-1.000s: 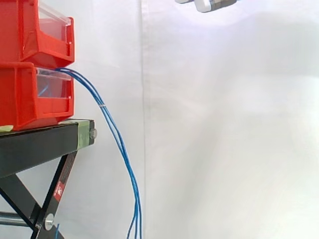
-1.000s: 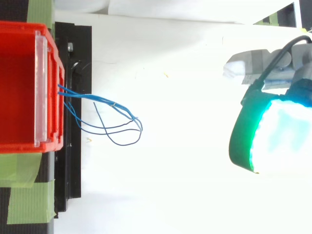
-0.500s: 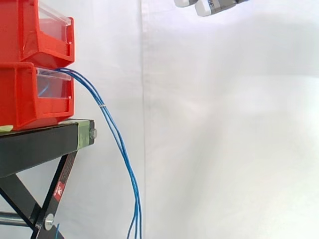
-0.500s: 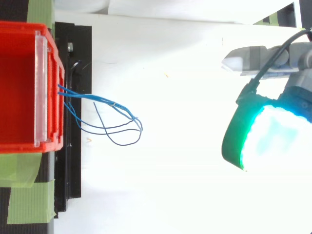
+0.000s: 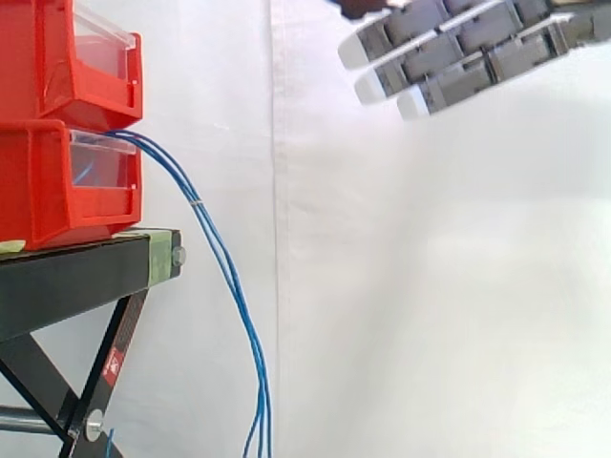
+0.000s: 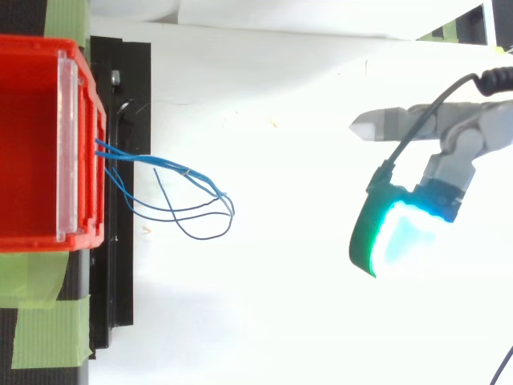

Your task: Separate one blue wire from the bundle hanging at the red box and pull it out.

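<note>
Since a second ago the hand (image 5: pixel 463 50) has come down and leftward into the side view, where much more of its fingers now shows at the upper right. They are stretched out straight, lying close side by side, pointing left and slightly downward, and they hold nothing. From above, the hand (image 6: pixel 453 132) sits at the right, further left than before, with one pale fingertip (image 6: pixel 365 125) pointing toward the bins and a pad glowing green and cyan (image 6: pixel 393 241) below it.

Well apart from the hand, the bundle of blue wires (image 5: pixel 227 269) is unchanged: it comes out of the front of the lower red bin (image 5: pixel 43 186), arches over its lip and hangs down in front of the white curtain (image 5: pixel 430 305), past the edge of the black stand (image 5: pixel 76 277). A small pale tie (image 5: pixel 196 203) binds the strands near the top of the drop. Seen from above, the wires (image 6: pixel 188 171) loop out to the right of the upper red bin (image 6: pixel 32 144), which is stacked on the lower one. Green tape (image 6: pixel 48 337) lies on the stand beside the bin.
</note>
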You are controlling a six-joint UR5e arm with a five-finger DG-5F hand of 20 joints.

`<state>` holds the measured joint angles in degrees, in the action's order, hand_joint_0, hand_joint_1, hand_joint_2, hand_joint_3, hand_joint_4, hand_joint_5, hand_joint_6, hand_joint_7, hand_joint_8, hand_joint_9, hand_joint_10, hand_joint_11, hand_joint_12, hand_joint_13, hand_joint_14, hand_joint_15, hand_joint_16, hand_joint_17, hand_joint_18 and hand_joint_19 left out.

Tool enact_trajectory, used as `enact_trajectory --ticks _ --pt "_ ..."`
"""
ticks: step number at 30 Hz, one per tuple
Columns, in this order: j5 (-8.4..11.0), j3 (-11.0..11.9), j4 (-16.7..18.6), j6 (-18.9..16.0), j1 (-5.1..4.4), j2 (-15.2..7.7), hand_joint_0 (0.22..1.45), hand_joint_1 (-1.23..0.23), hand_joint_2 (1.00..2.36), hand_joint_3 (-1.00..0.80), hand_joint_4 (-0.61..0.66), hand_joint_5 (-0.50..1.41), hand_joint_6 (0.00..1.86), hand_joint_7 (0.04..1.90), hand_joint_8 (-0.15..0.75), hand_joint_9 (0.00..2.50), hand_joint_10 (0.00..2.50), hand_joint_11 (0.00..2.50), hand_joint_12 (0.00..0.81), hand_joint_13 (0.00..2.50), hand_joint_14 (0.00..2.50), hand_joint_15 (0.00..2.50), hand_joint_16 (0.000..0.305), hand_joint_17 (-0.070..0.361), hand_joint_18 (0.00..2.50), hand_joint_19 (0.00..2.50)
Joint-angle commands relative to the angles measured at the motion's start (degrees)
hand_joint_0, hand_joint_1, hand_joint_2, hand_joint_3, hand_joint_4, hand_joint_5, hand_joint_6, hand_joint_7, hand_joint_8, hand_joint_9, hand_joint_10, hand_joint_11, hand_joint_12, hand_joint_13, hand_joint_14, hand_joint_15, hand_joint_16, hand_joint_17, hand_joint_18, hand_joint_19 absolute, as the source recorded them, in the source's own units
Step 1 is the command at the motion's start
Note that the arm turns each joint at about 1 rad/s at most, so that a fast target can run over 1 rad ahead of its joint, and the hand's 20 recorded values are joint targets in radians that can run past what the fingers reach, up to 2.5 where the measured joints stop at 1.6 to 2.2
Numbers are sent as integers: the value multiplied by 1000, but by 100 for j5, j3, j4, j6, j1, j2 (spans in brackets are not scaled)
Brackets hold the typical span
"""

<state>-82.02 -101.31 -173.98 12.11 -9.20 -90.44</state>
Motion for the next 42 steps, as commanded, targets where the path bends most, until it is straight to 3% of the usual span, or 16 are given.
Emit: enact_trajectory --ticks 1,6,8,11,13,14,15,17,18,21,26,31,34,36,41,42 --pt "-7 -319 216 160 -21 0 511 -481 1000 -500 208 -271 503 837 234 0 0 0 329 0 1 82 58 130 0 127" --pt "212 -820 1103 230 -65 0 539 -596 1000 -500 163 -271 503 836 222 0 0 0 329 0 0 88 58 132 0 110" --pt "291 -873 1209 230 -65 0 546 -622 1000 -500 164 -268 503 838 221 0 0 4 327 0 2 96 59 132 0 106" --pt "766 -1084 1464 283 -100 0 547 -635 1000 -500 176 -262 503 832 225 0 0 19 326 0 2 94 59 133 0 112" --pt "959 -1146 1517 344 -126 0 538 -621 1000 -500 186 -259 503 831 233 0 0 25 328 0 3 97 60 134 0 114" --pt "1320 -1234 1666 476 -153 0 530 -606 1000 -500 194 -258 503 825 238 1 2 29 332 0 3 105 60 135 0 115" --pt "1416 -1251 1719 520 -161 0 519 -577 1000 -500 221 -257 502 796 241 0 0 13 335 0 2 101 60 136 0 119" --pt "1900 -1295 1930 757 -188 0 511 -560 1000 -500 261 -259 502 750 242 0 1 0 342 0 2 102 61 137 0 112" --pt "1900 -1295 1930 757 -188 0 505 -555 1000 -500 263 -262 502 726 243 0 0 0 344 0 2 102 61 138 0 108" --pt "2357 -1295 2167 1162 -205 -158 502 -547 1000 -500 270 -268 502 684 237 0 0 0 343 0 2 93 62 139 0 111" --pt "2471 -1295 2738 1329 -205 -791 497 -538 1000 -500 286 -270 501 660 237 0 0 0 346 0 2 97 63 141 0 115" --pt "2515 -1295 3257 1337 -232 -923 496 -517 1000 -500 308 -268 501 656 244 0 0 0 349 0 2 91 63 142 0 122" --pt "2796 -1295 3679 1548 -276 -1108 496 -511 1000 -500 311 -268 501 659 247 0 0 0 350 0 2 93 63 142 0 124" --pt "2840 -1295 3775 1575 -293 -1195 497 -507 1000 -500 314 -266 501 663 250 0 0 0 352 0 2 91 63 142 0 128" --pt "2875 -1269 4443 1531 -355 -1740 497 -502 1000 -500 317 -264 501 667 257 0 0 0 352 0 2 93 63 142 0 139" --pt "2875 -1269 4795 1487 -363 -1960 497 -500 1000 -500 317 -264 501 671 259 0 0 0 353 0 2 95 63 141 0 138"
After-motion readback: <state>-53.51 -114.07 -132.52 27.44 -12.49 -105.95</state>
